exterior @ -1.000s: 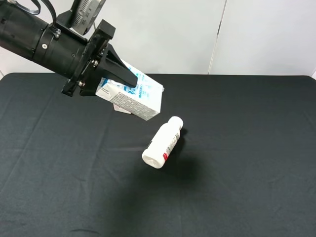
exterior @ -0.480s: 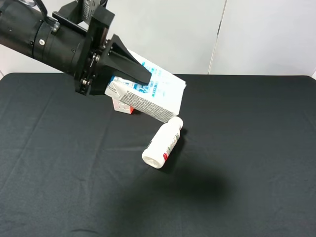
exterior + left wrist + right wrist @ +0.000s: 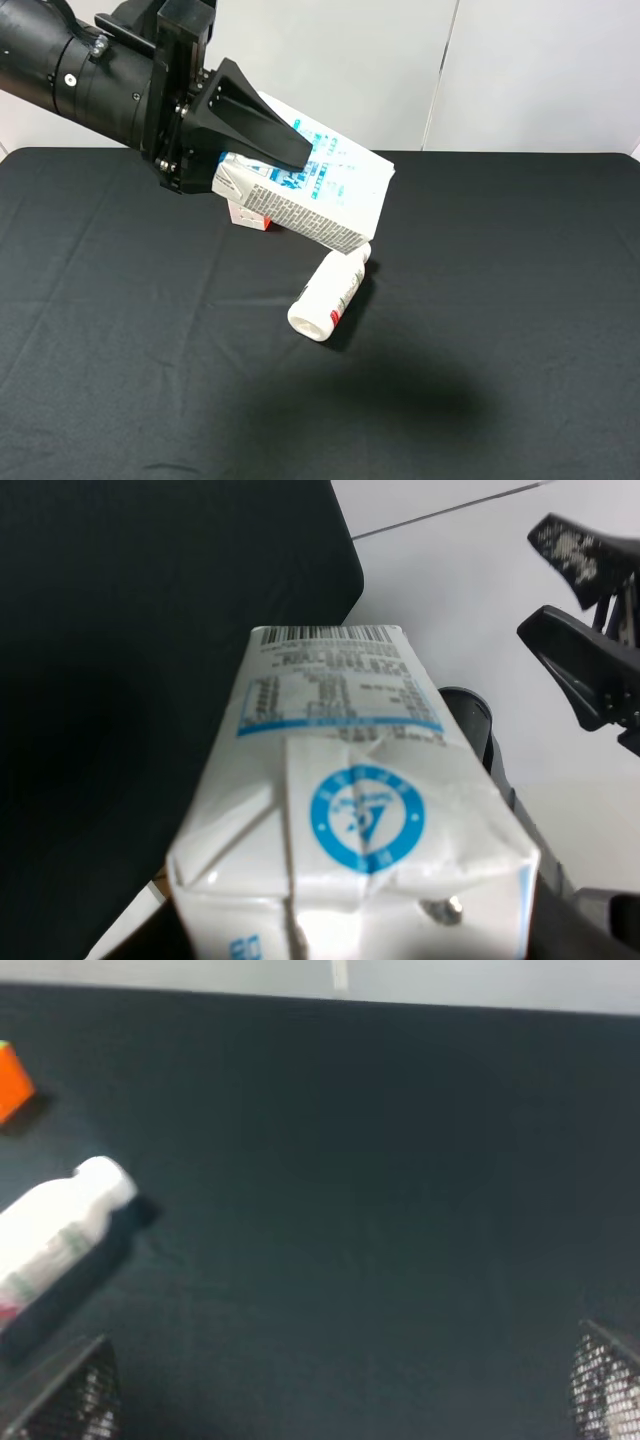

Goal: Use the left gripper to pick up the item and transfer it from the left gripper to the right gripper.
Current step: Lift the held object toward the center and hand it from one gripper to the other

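Observation:
My left gripper (image 3: 292,165) is shut on the item, a white carton with light-blue print (image 3: 320,195), and holds it tilted in the air above the black table's back left. In the left wrist view the carton (image 3: 350,880) fills the lower middle of the frame, gabled end nearest. The right gripper does not show in the exterior high view. In the right wrist view its mesh-faced fingertips (image 3: 70,1390) stand far apart at the lower corners, so the right gripper (image 3: 335,1400) is open and empty above the table.
A white bottle with a red-marked label (image 3: 330,290) lies on its side mid-table; it also shows in the right wrist view (image 3: 50,1240). The multicoloured cube (image 3: 250,215) sits half hidden under the carton, its orange corner (image 3: 10,1090) visible. Black cloth (image 3: 500,350) covers the table.
My left gripper has risen and carried the carton to the right. The carton now overlaps the bottle's cap in the exterior high view. The bottle and cube have not moved.

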